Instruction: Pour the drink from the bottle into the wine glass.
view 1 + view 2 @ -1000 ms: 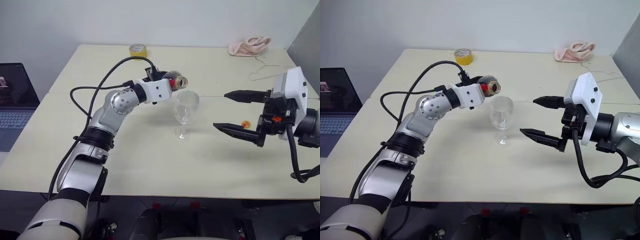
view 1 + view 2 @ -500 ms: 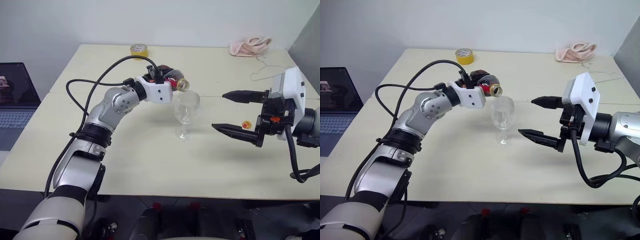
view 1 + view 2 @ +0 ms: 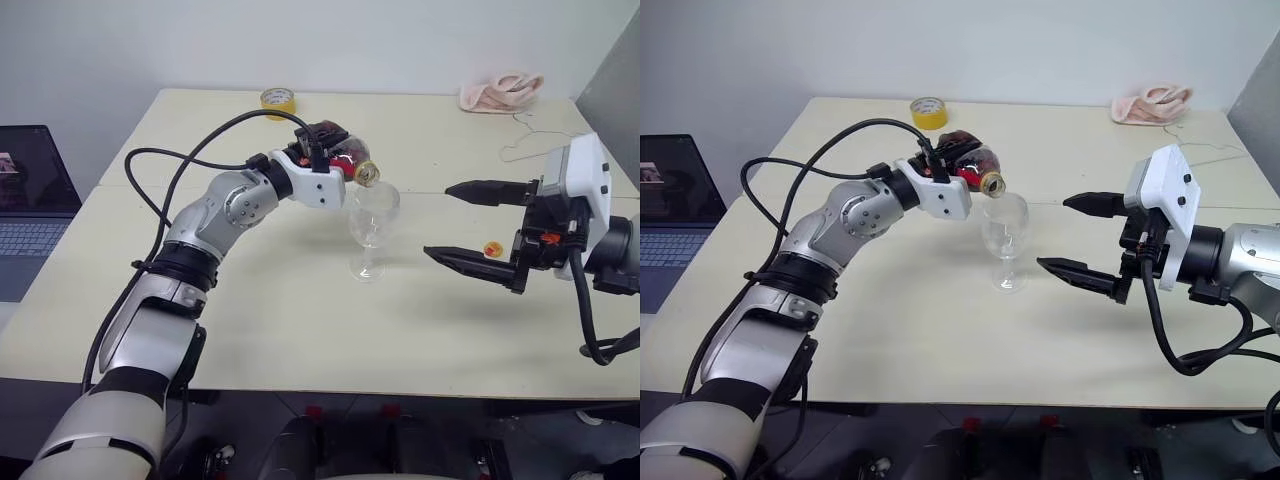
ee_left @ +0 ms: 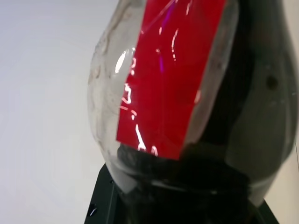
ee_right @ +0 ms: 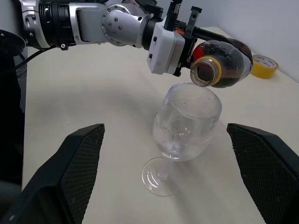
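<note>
Left hand [image 3: 958, 172] clamps the squat clear plastic bottle [image 5: 223, 69], tilted over the rounded wine glass [image 5: 186, 128]; right hand [image 3: 470, 226] spread wide nearby; matte cream table [image 3: 300, 320].

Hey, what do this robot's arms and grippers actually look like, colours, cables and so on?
Both arms are silver-grey metal with black joint rings and loose black cables. The left gripper has a white boxy housing, as does the right gripper, whose two long, tapered black fingers have a fine mesh texture, with small orange-red parts at its wrist.

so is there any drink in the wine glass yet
No, the wine glass looks clear and empty, with the tilted bottle's mouth at its rim.
</note>
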Robot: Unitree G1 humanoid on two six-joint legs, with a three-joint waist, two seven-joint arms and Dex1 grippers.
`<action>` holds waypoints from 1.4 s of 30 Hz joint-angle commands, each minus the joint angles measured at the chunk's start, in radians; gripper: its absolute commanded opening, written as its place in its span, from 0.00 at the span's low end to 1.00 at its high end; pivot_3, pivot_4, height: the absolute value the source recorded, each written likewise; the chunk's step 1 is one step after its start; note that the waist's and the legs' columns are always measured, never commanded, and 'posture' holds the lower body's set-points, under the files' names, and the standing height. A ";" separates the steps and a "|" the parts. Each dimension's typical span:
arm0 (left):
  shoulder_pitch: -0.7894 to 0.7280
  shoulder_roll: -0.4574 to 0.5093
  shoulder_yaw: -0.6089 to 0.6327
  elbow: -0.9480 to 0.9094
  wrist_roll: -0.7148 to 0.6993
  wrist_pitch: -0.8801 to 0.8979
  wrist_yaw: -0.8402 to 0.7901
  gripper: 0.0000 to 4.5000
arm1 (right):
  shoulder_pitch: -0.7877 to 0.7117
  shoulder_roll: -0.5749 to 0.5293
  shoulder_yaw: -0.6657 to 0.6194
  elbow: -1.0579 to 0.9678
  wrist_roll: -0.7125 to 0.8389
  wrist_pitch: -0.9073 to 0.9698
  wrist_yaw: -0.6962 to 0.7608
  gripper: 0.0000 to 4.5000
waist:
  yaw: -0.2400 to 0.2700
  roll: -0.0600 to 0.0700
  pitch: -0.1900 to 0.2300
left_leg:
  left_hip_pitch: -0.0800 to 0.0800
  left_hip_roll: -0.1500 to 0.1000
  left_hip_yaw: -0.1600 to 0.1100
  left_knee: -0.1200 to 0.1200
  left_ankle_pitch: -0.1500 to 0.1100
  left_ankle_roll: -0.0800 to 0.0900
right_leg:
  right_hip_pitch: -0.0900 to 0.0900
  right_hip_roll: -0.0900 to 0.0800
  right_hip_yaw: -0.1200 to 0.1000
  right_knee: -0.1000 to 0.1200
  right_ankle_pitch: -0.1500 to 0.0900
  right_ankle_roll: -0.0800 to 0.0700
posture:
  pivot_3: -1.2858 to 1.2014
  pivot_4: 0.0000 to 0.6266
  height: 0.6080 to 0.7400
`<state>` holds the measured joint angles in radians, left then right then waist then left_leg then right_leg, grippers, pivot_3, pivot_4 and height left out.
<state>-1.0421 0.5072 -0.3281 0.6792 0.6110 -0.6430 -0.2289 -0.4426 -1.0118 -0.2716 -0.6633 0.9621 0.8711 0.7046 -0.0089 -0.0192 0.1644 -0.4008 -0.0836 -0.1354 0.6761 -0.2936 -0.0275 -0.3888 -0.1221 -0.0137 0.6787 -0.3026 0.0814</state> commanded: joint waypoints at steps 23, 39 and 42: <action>-0.106 0.048 -0.020 0.012 0.102 -0.075 0.138 0.25 | -0.006 -0.003 -0.012 -0.016 -0.007 -0.020 -0.014 1.00 | -0.001 0.000 0.000 | 0.000 -0.001 0.000 0.000 0.000 0.000 | 0.000 0.000 0.000 0.001 0.000 0.000 | 0.52 0.24 1.00; -0.114 0.063 -0.026 0.029 0.126 -0.080 0.166 0.25 | -0.001 0.002 -0.012 -0.009 -0.021 -0.030 -0.004 1.00 | -0.001 0.000 0.000 | 0.000 -0.008 -0.001 0.001 0.000 0.000 | 0.000 -0.001 0.000 0.001 0.000 0.000 | 0.52 0.24 1.00; -0.112 0.065 -0.026 0.031 0.126 -0.080 0.167 0.25 | -0.001 0.002 -0.012 -0.009 -0.023 -0.032 -0.002 1.00 | -0.001 0.000 0.000 | 0.000 -0.008 -0.001 0.001 0.000 0.000 | 0.000 -0.001 0.000 0.001 0.000 0.000 | 0.52 0.24 1.00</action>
<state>-1.1151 0.5561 -0.3671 0.7225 0.7469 -0.7214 -0.0887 -0.4410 -1.0088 -0.2705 -0.6620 0.9420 0.8602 0.6988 -0.0096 -0.0192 0.1644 -0.4008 -0.0920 -0.1363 0.6767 -0.2936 -0.0275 -0.3893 -0.1236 -0.0134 0.6800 -0.3027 0.0816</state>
